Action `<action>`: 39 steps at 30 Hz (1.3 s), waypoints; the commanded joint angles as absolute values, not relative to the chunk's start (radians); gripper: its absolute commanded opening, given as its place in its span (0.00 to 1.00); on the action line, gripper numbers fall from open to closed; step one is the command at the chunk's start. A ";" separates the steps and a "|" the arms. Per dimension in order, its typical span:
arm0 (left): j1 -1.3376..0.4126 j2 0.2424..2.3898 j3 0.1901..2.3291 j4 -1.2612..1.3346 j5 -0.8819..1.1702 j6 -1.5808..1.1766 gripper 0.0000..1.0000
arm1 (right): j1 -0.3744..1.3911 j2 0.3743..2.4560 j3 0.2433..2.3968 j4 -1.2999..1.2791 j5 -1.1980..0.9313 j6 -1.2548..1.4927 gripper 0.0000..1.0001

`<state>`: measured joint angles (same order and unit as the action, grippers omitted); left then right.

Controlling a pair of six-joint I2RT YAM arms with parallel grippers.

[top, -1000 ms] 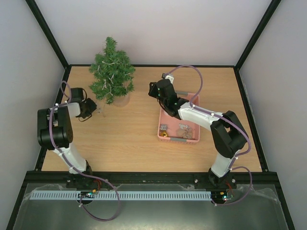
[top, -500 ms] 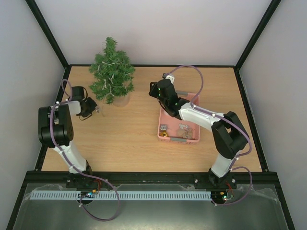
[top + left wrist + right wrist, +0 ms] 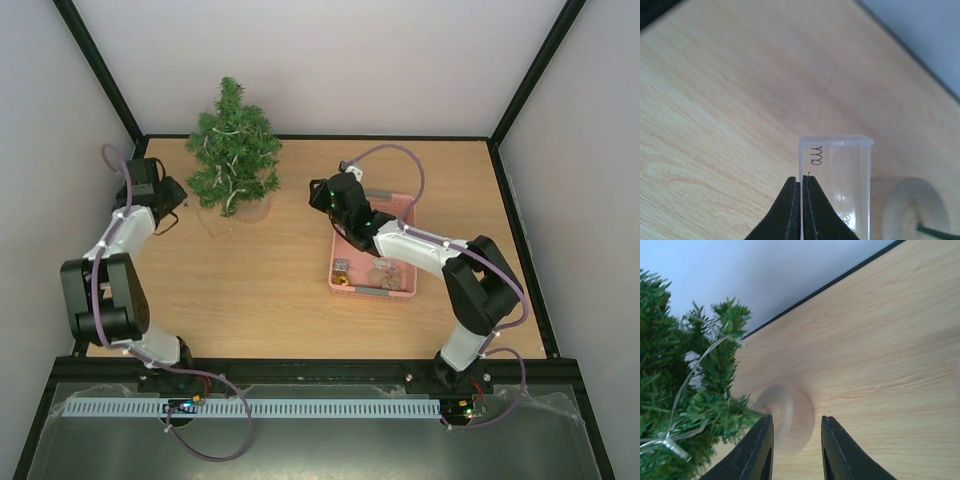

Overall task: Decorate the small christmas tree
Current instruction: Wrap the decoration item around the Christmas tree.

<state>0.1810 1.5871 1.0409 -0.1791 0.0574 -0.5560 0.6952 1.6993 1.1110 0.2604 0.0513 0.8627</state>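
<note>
**A:** Where does the small christmas tree (image 3: 235, 150) stand?

**B:** Upper left of the overhead view, upright near the back edge of the surface (image 3: 260, 290). The left pincer (image 3: 172, 193) sits at its left and the right pincer (image 3: 318, 192) at its right. I'd guess they flank it so that both can reach the branches.

**A:** And their grip?

**B:** Only the wrist views tell. The left fingers are pressed almost together and seem to nip the wall of a clear case (image 3: 840, 170) with a small spring (image 3: 816, 156) inside. It is probably the battery box for the light string (image 3: 687, 385). The right pincer is partly open and empty, pointing at the tree's pale round base (image 3: 792, 415).

**A:** The pink basket (image 3: 333, 262)?

**B:** Right of centre overhead, with small bits inside. The right wrist view shows just a sliver of it.
</note>
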 commanded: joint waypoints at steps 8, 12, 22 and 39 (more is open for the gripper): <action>0.242 1.372 1.098 -0.223 -0.034 -0.499 0.02 | 0.810 1.917 1.205 0.397 0.054 1.152 0.27; 0.275 1.317 1.130 -0.237 0.016 -0.497 0.02 | 0.824 2.018 1.293 0.415 0.062 1.181 0.27; 0.278 1.261 1.222 -0.245 0.089 -0.520 0.02 | 0.831 2.198 1.436 0.423 0.067 1.285 0.29; 0.279 1.272 1.203 -0.195 0.176 -0.571 0.02 | 0.833 2.376 1.640 0.294 0.065 1.253 0.27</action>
